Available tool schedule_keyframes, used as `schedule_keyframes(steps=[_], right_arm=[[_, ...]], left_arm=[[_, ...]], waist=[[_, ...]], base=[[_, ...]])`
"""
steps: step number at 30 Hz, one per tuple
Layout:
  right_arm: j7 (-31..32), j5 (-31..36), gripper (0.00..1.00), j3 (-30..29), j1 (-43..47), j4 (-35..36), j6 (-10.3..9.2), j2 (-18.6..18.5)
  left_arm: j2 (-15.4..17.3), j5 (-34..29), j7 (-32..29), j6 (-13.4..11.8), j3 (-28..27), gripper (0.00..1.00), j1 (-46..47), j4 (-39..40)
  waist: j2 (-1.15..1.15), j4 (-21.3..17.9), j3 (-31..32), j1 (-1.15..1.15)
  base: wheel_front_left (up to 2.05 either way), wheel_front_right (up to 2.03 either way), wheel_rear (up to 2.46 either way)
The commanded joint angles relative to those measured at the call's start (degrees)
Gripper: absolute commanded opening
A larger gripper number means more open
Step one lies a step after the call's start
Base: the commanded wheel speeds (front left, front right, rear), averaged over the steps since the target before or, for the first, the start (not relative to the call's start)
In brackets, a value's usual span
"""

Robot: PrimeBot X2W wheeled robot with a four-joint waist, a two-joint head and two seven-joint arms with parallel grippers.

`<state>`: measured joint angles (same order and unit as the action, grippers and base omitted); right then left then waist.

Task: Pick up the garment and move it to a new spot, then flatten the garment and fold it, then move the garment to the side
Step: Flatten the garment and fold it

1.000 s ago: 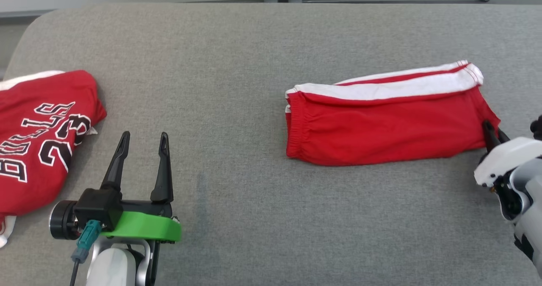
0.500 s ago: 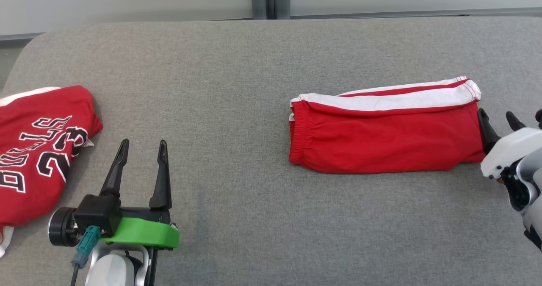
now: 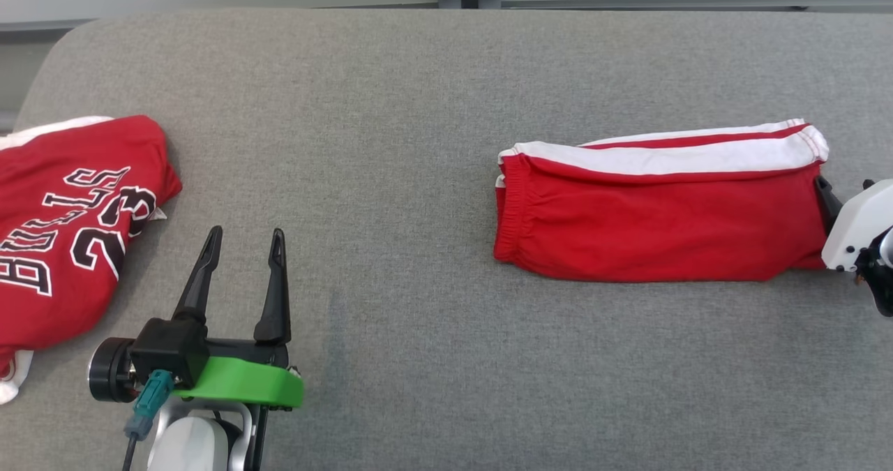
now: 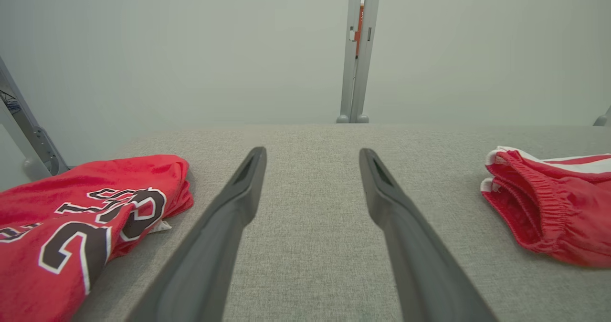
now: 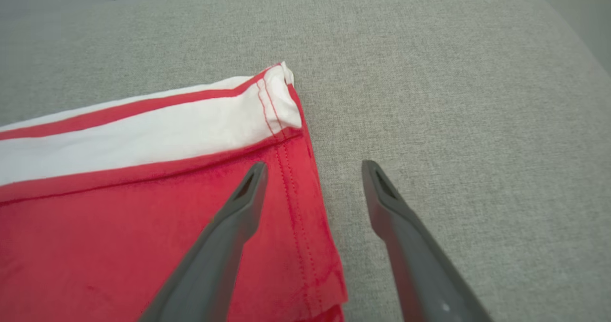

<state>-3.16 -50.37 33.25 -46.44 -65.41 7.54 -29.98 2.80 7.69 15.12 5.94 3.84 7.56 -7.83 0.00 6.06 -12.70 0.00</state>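
Right wrist view has the right jaws standing wide apart with nothing between them but the hemmed end of the folded red shorts [image 5: 143, 207]. One finger [image 5: 224, 236] hangs over the red cloth just inside the stitched hem, the other over the bare grey fabric-topped desk [image 5: 453, 98], so the hem's edge runs up between the two. I cannot tell whether the near finger touches the cloth. From the head view the shorts [image 3: 656, 227] lie flat on the right half of the desk [image 3: 391, 143], white stripe along the far edge, elastic waistband toward the middle. Their right end sits just beside a dark finger [image 3: 827, 199] poking out from the white wrist housing. The left jaws are apart too, fingers [image 3: 199, 275] over bare desk, well apart from the shorts and nearer a red Bulls jersey [image 3: 63, 234] lying crumpled at the left edge.
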Motion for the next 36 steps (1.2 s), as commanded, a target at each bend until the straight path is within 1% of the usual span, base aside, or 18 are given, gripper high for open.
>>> schedule_keyframes(steps=[1, 9, 13, 14, 15, 16, 18, 20, 25, 31, 36], right_arm=[[0.5, -0.5, 1.00, 0.1, -0.8, -0.6, -0.10, -0.2], [3.0, -1.4, 1.00, 0.6, -2.4, -2.8, -0.10, -0.1], [5.2, -2.0, 1.00, 1.3, -2.5, -2.9, -0.10, 0.3], [5.7, -2.3, 0.82, 1.4, -2.4, -2.6, -0.09, 0.5], [6.2, -2.6, 0.50, 1.5, -2.3, -2.5, -0.06, 0.5], [7.1, -3.1, 0.00, 1.6, -2.0, -2.4, -0.07, 0.7], [8.6, -4.1, 0.00, 1.6, -1.7, -2.4, -0.07, 0.8], [9.2, -4.6, 0.00, 1.7, -1.4, -2.2, -0.13, 0.1], [7.8, -4.5, 0.00, 1.9, -1.5, -3.0, -0.18, -2.5], [6.4, -4.5, 0.00, 2.2, -2.0, -3.4, -0.13, -4.6], [5.4, -5.8, 0.00, 2.3, -1.5, -1.4, -0.11, -4.5]], left_arm=[[0.2, 0.4, 0.0, -0.4, 0.1, 1.00, 0.6, 0.1], [0.2, 1.0, 0.0, -0.6, 1.1, 1.00, 2.2, 0.3], [0.2, 1.2, 0.0, -0.8, 1.4, 1.00, 3.0, 0.1], [0.2, 1.2, 0.0, -0.9, 1.4, 1.00, 3.1, 0.0], [0.2, 1.3, 0.0, -0.9, 1.4, 1.00, 3.2, 0.0], [0.2, 1.3, 0.0, -0.9, 1.5, 1.00, 3.2, 0.0], [0.2, 1.3, 0.0, -0.9, 1.5, 1.00, 3.2, -0.1], [0.2, 1.3, 0.0, -0.9, 1.5, 1.00, 3.2, -0.2], [0.2, 1.2, 0.0, -0.8, 1.5, 1.00, 3.1, -0.5], [0.2, 0.8, 0.0, -0.6, 1.2, 1.00, 2.4, -0.7], [0.2, 0.7, 0.0, -0.8, 0.8, 1.00, 1.1, -0.8]], waist=[[0.00, 0.6, -1.0, 0.00], [0.00, 1.6, -3.8, 0.00], [0.00, 1.9, -4.4, 0.00], [0.00, 1.9, -4.5, 0.00], [0.00, 1.8, -4.6, 0.00], [0.00, 1.8, -4.6, 0.00], [0.00, 1.7, -4.7, 0.00], [0.00, 1.6, -4.6, 0.00], [0.00, 1.2, -4.0, 0.00], [0.00, 0.7, -2.7, 0.00], [0.00, -0.2, -1.0, 0.00]], base=[[0.00, 0.00, 0.00], [0.00, 0.00, 0.00], [0.00, 0.00, 0.00], [0.00, 0.00, 0.00], [0.00, 0.00, 0.00], [0.00, 0.00, 0.00], [0.00, 0.00, 0.00], [0.00, 0.00, 0.00], [0.00, 0.00, 0.00], [0.00, 0.00, 0.00], [0.00, 0.00, 0.00]])
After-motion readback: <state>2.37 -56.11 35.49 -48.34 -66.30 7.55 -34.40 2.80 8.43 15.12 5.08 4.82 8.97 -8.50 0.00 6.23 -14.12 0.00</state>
